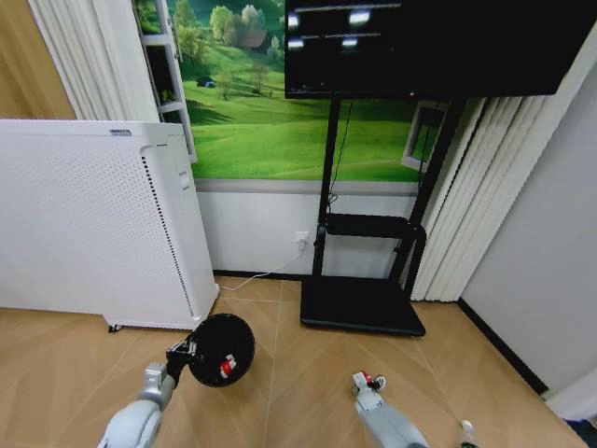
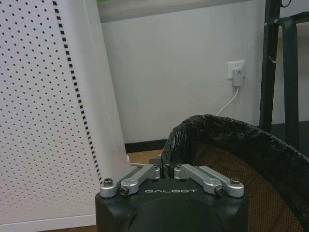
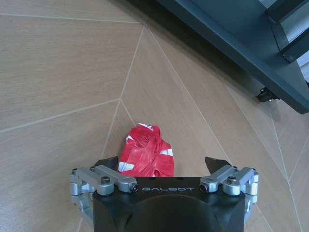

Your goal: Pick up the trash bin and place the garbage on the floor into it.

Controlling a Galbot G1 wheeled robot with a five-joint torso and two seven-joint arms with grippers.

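bottle (image 1: pixel 467 431) cut off, bin (image 2: pixel 251 159) base hidden

I count one bin (image 1: pixel 220 349), black, with one red-and-white piece (image 1: pixel 225 366) lying inside it. On the floor I see one red-and-white wrapper (image 3: pixel 146 157) and one small bottle (image 1: pixel 467 433) near the lower right edge of my head view. That makes three bits of litter in all. I have two grippers: the left gripper (image 2: pixel 165 170) and the right gripper (image 3: pixel 163 165). There is one white perforated appliance (image 1: pixel 84 224), one screen (image 1: pixel 420 47) on one black stand (image 1: pixel 364 303), and one wall socket (image 2: pixel 236 70).
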